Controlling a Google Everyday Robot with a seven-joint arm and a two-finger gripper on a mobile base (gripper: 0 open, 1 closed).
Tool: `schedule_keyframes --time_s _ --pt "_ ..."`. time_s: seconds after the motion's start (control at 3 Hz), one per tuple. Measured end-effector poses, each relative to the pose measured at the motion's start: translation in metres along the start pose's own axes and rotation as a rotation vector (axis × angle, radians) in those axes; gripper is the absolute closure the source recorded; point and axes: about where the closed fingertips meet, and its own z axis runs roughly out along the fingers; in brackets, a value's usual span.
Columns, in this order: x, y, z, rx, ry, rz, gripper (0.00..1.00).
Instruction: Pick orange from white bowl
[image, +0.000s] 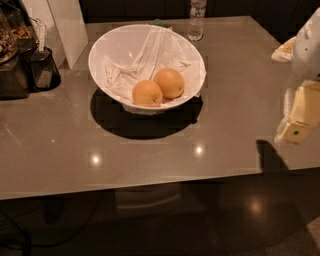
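Lying in white bowl (100, 50): orange (169, 83), at 2 o'clock of paler orange (147, 93)
Gripper (299, 122): 4 o'clock of white bowl, apart; open

The gripper (299, 125), at far right, is cut off by the edge; the bottle (197, 22) loses its top above.

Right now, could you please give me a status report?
Hand far right, away from bowl. Orange in bowl, beside paler orange. Path open.
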Motion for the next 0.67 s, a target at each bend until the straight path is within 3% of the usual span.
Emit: schedule_keyframes --time_s 0.67 --pt "-0.011 -0.013 0.001 0.009 -0.028 -0.035 0.00"
